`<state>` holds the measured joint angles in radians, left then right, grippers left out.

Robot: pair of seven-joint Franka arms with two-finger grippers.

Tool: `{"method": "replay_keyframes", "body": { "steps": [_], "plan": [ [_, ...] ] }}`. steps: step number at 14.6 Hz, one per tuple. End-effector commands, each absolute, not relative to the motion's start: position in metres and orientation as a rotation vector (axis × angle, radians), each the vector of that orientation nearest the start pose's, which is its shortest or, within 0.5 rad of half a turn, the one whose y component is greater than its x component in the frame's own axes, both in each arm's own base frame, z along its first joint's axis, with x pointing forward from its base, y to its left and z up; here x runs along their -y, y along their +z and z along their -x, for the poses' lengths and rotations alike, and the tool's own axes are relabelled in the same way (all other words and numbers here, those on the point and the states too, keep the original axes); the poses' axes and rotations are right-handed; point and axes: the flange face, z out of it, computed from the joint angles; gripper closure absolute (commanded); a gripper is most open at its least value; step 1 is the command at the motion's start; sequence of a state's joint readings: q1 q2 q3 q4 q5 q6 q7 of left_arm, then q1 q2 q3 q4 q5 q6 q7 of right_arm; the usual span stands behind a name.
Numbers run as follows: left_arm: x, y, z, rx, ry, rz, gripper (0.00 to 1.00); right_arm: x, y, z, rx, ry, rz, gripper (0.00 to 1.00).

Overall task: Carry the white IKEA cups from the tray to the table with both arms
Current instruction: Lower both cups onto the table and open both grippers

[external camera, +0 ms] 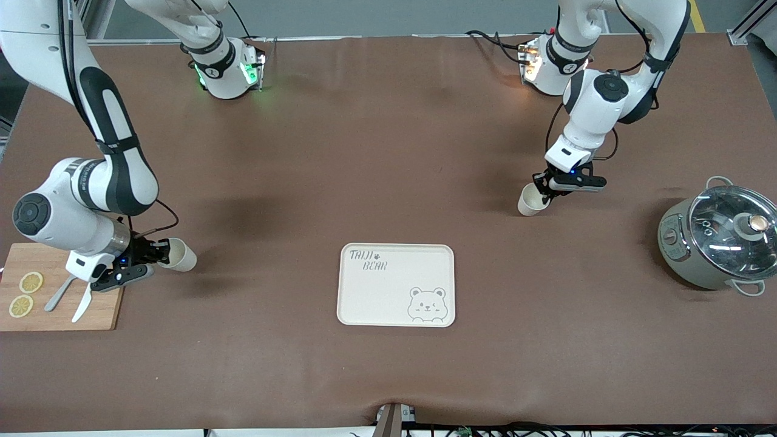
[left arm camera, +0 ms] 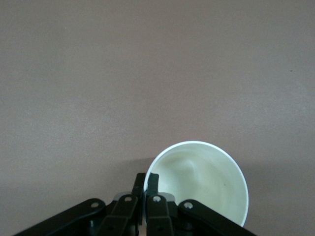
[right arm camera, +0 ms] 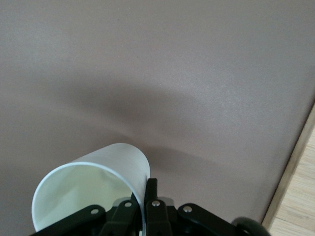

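Observation:
Two cream-white cups are each held by the rim. My left gripper (external camera: 542, 191) is shut on the wall of one cup (external camera: 532, 201), one finger inside and one outside; the cup tilts low over the brown table, farther from the front camera than the bear tray. In the left wrist view the gripper (left arm camera: 146, 183) pinches that cup's rim (left arm camera: 204, 179). My right gripper (external camera: 159, 254) is shut on the second cup (external camera: 181, 255), which is tipped sideways beside the cutting board. In the right wrist view the gripper (right arm camera: 146, 191) clamps that cup's wall (right arm camera: 91, 189).
The cream bear tray (external camera: 396, 285) lies in the middle of the table. A grey pot with a glass lid (external camera: 719, 238) stands toward the left arm's end. A wooden cutting board (external camera: 57, 303) with lemon slices and cutlery lies toward the right arm's end.

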<state>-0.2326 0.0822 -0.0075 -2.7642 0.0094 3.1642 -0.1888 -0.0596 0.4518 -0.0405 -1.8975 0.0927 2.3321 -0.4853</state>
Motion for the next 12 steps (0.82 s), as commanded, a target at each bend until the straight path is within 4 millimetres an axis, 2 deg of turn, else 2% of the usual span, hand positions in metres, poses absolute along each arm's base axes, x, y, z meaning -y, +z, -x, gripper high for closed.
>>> {"method": "replay_keyframes", "body": {
  "steps": [1, 3, 4, 5, 8, 12],
  "plan": [
    [0.097, 0.223, -0.402, -0.126, -0.507, 3.162, 0.88, 0.063, 0.256, -0.627, 0.522, -0.007, 3.039, 1.00],
    [0.093, 0.223, -0.403, -0.116, -0.507, 3.160, 0.26, 0.063, 0.253, -0.627, 0.521, -0.020, 3.043, 1.00],
    [0.087, 0.223, -0.405, -0.116, -0.510, 3.155, 0.06, 0.063, 0.250, -0.627, 0.521, -0.016, 3.043, 1.00],
    [0.086, 0.223, -0.405, -0.121, -0.508, 3.153, 0.00, 0.063, 0.250, -0.628, 0.521, -0.020, 3.044, 1.00],
    [0.075, 0.221, -0.407, -0.085, -0.503, 3.150, 0.00, 0.064, 0.247, -0.628, 0.541, -0.023, 3.041, 1.00],
    [0.074, 0.222, -0.407, -0.072, -0.503, 3.151, 0.00, 0.064, 0.243, -0.626, 0.552, -0.036, 3.044, 1.00]
  ]
}}
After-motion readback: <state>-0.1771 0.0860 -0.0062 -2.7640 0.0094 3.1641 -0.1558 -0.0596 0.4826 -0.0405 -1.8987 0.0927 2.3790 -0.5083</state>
